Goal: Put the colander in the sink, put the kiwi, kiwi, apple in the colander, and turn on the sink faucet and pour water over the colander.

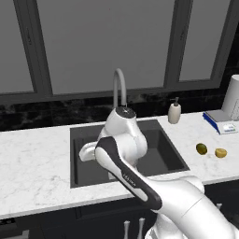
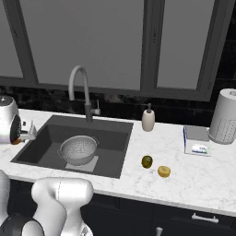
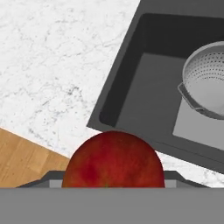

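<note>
So far only the first step looks finished: the colander (image 2: pixel 79 149) stands upright in the sink (image 2: pixel 50 133), on the lighter plate at the bottom, and it is empty inside, no fruit in it. In the hand view the colander (image 3: pixel 208 85) is at the right, down in the basin, well apart from the hand.

The apple (image 3: pixel 113 161) is close under the hand camera, sitting between the fingers of the gripper (image 2: pixel 18 134), so I judge the pincer is closed on it, with the jaws standing fairly wide bc the fruit is wide. The finger tips show on both sides of the apple. The hand is above the counter edge at the left of the sink, approx. over the marble near the basin corner, not yet over the colander.

The 2 kiwis are not touched yet: the dark green kiwi (image 2: pixel 147 161) and the yellower kiwi (image 2: pixel 163 171) lie just beside each other on the counter (image 2: pixel 138 179), right of the sink.

The sink faucet (image 2: pixel 79 90) gives no water; its spout points over the basin.

Left to do, in my judgement: carry the apple over and drop it in the colander, fetch both kiwis, then open the tap.
</note>
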Robot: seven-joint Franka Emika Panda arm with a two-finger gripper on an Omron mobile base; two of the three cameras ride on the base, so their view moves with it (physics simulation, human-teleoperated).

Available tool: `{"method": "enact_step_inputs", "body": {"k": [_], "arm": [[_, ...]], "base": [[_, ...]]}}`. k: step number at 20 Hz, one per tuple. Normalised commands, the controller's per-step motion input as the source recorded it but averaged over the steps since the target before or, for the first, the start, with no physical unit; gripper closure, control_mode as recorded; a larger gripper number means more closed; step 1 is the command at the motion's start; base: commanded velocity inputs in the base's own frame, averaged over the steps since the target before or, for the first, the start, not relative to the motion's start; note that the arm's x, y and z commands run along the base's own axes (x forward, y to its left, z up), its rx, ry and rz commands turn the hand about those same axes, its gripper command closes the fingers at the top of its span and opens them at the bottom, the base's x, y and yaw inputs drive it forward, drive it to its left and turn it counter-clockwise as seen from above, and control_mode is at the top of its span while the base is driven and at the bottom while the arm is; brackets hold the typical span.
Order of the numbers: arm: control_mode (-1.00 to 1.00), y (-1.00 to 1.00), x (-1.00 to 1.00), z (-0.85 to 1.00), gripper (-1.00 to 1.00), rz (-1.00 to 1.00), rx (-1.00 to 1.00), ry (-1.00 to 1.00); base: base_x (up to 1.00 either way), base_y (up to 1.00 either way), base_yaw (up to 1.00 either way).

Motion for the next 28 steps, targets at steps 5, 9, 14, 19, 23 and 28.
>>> {"method": "enact_step_inputs", "body": {"k": [5,9,14,19,23,28], "arm": [[-1.0,-1.0,-0.05,0.62,1.0,0.0,-0.06,0.0],[-1.0,-0.99,-0.08,0.12,1.0,0.06,-0.02,-0.02],[-1.0,-0.49,0.02,-0.36,1.0,0.28,0.0,0.0],[-1.0,-0.21,0.29,-0.63,1.0,0.31,0.0,0.0],[-1.0,-0.23,0.6,-0.54,1.0,0.26,0.0,0.0],[-1.0,-0.57,0.63,-0.37,1.0,0.16,0.0,0.01]], "base": [[0.0,0.0,0.0],[0.0,0.0,0.0],[0.0,0.0,0.0],[0.0,0.0,0.0],[0.0,0.0,0.0],[0.0,0.0,0.0]]}}
